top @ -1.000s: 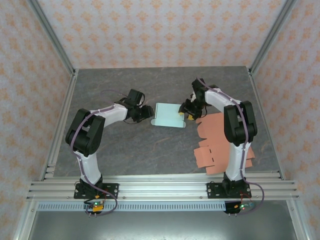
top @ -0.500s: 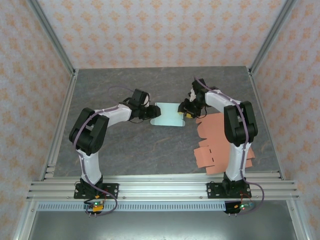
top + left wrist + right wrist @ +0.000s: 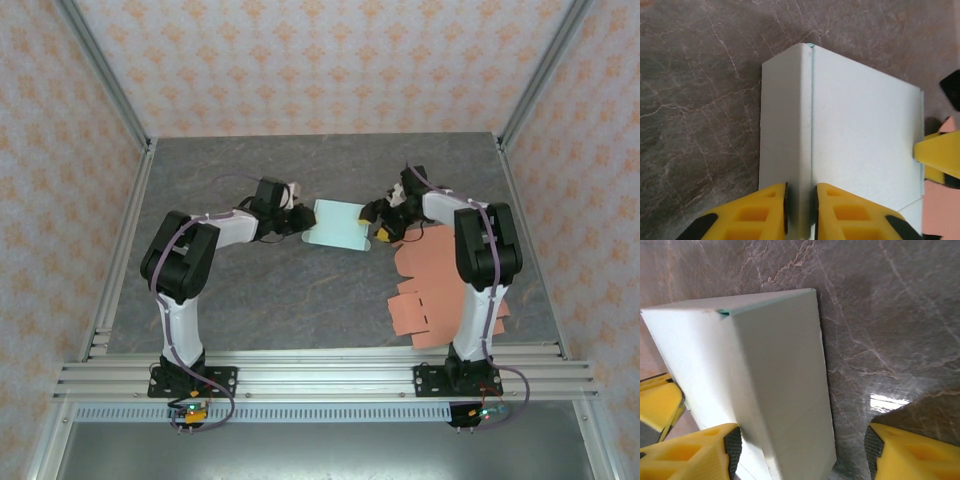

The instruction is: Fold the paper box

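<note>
The paper box (image 3: 338,224) is a pale mint, partly folded blank lying on the grey table between my two grippers. My left gripper (image 3: 304,222) is at its left end. In the left wrist view the box (image 3: 860,135) has a raised crease, and my left gripper (image 3: 800,194) is shut on that crease, both pads touching it. My right gripper (image 3: 379,222) is at the box's right end. In the right wrist view the box (image 3: 765,380) stands as a tilted wall between the fingers of my right gripper (image 3: 802,440), which is open wide with a gap on the right side.
A pile of flat salmon paper blanks (image 3: 432,285) lies on the table to the right, under the right arm. Aluminium rails (image 3: 320,372) run along the near edge, and frame posts stand at the sides. A right gripper finger (image 3: 940,155) shows at the left wrist view's right edge.
My left gripper moved in to the box's left end and shut on the crease. My right gripper opened and drew slightly to the right. The box shifted a little toward the back.
</note>
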{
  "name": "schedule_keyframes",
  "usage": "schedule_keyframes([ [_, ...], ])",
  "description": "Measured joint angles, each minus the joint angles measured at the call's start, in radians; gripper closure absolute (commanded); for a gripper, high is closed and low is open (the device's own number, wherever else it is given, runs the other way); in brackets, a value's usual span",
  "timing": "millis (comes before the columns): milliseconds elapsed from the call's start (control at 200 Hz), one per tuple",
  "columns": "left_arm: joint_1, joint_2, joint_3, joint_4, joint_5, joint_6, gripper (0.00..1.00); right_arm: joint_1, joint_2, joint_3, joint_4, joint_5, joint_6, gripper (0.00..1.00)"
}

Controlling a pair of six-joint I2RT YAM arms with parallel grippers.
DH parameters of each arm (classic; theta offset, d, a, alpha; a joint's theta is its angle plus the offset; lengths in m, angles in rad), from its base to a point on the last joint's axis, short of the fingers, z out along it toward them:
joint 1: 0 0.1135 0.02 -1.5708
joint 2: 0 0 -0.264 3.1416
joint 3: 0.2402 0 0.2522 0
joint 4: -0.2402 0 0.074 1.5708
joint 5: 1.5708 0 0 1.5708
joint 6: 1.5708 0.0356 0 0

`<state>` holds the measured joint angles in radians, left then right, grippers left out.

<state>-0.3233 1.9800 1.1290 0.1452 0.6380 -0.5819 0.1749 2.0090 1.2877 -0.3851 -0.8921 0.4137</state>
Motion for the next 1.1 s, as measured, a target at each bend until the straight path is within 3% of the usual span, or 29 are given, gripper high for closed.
schedule_keyframes([
  [95, 0.032, 0.019, -0.006, 0.053, 0.053, -0.026, 0.84, -0.013, 0.0, -0.02, 0.051, -0.041, 0.037, 0.3],
  [320, 0.056, 0.05, -0.006, 0.111, 0.115, -0.055, 0.83, -0.019, 0.0, -0.027, 0.15, -0.113, 0.105, 0.15],
  [586, 0.057, 0.054, -0.004, 0.117, 0.124, -0.058, 0.84, -0.018, 0.016, -0.058, 0.321, -0.166, 0.245, 0.23],
  [816, 0.066, 0.067, 0.003, 0.137, 0.132, -0.065, 0.91, -0.021, 0.026, -0.12, 0.489, -0.17, 0.387, 0.22],
  [1096, 0.084, 0.073, 0.002, 0.148, 0.14, -0.068, 0.91, -0.016, 0.014, -0.134, 0.506, -0.151, 0.393, 0.19],
])
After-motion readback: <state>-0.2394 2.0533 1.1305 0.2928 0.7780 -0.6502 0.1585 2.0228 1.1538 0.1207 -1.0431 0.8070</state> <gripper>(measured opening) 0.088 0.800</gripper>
